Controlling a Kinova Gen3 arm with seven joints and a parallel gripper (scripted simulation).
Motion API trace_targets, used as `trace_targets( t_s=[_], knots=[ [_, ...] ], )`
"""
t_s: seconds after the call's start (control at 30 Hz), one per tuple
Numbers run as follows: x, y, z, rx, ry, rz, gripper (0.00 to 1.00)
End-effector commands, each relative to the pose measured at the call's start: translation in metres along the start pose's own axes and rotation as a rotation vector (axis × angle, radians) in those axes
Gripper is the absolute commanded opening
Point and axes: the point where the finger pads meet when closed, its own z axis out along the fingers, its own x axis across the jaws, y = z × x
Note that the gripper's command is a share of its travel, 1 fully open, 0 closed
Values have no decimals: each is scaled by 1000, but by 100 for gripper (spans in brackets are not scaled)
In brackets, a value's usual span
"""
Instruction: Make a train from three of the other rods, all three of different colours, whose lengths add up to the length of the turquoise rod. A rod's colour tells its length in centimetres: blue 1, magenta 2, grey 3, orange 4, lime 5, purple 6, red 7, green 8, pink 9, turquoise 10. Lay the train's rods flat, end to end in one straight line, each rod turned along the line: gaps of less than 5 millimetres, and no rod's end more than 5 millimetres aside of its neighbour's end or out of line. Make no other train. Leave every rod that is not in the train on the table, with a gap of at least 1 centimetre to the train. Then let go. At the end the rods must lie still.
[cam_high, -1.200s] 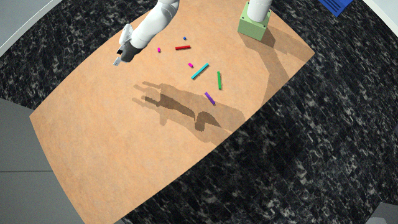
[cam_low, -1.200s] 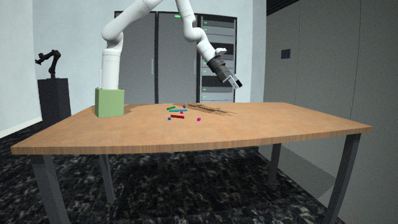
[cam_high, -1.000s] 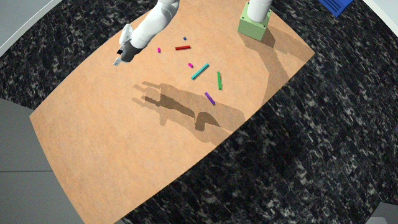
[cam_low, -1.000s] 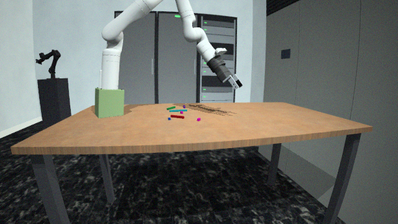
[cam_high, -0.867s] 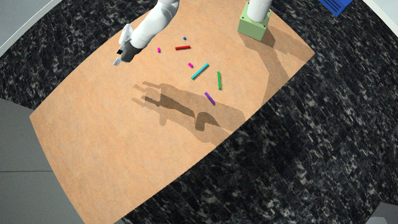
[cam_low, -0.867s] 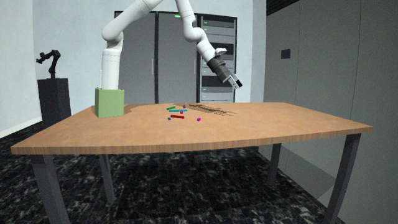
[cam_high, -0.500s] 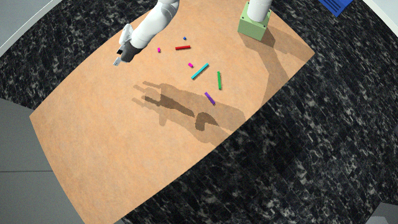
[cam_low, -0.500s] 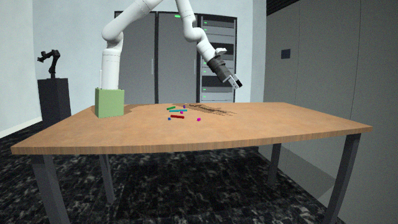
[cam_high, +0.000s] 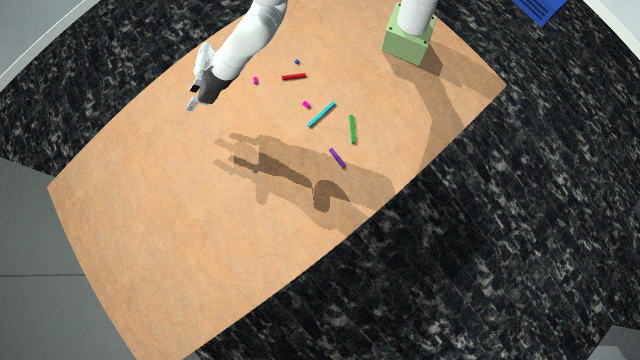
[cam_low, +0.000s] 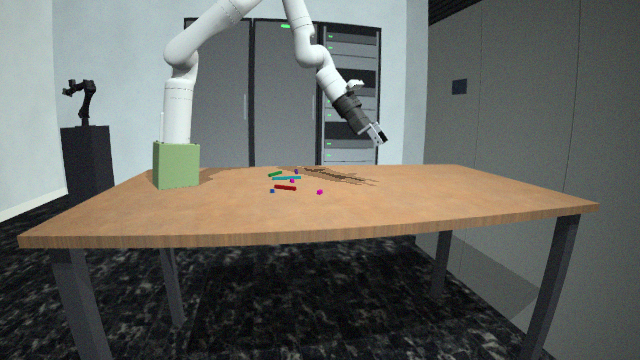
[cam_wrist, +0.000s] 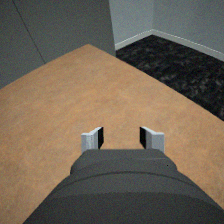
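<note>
The turquoise rod (cam_high: 321, 114) lies flat near the table's middle. Around it lie a red rod (cam_high: 293, 76), a small blue rod (cam_high: 297, 61), two magenta rods (cam_high: 255, 80) (cam_high: 306, 104), a green rod (cam_high: 352, 129) and a purple rod (cam_high: 337, 157). All lie apart from one another. They also show in the exterior view, among them the red rod (cam_low: 285, 187) and the turquoise rod (cam_low: 286, 177). My gripper (cam_high: 192, 102) (cam_low: 378, 134) is open and empty, high above the table and left of the rods. The wrist view shows its fingers over bare table, with no rod in sight.
The arm's green base block (cam_high: 408, 40) stands at the table's far corner, also seen in the exterior view (cam_low: 175, 164). The arm's shadow (cam_high: 300, 175) falls across the table near the purple rod. The table edge runs some way behind the rods.
</note>
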Motion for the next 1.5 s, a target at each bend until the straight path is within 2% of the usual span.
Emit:
trace_targets(
  t_s=[0.0,0.2,0.4,0.47,0.5,0.73,0.97,1.03,1.23,1.47],
  knots=[
    [-7,7,3,-22,-21,-49,100],
    [-24,29,6,-78,-80,-177,100],
    [-45,60,7,-149,-167,-360,100],
    [-45,60,7,-149,-167,-360,100],
    [-48,67,6,-164,-181,-383,100],
    [-71,115,-4,-247,-328,-680,100],
    [-80,168,-25,-311,-502,-1014,100],
    [-80,168,-25,-311,-502,-1014,100],
    [-73,207,-48,-335,-657,-1325,100],
    [-47,238,-71,-322,-820,-1696,100]
  ],
)
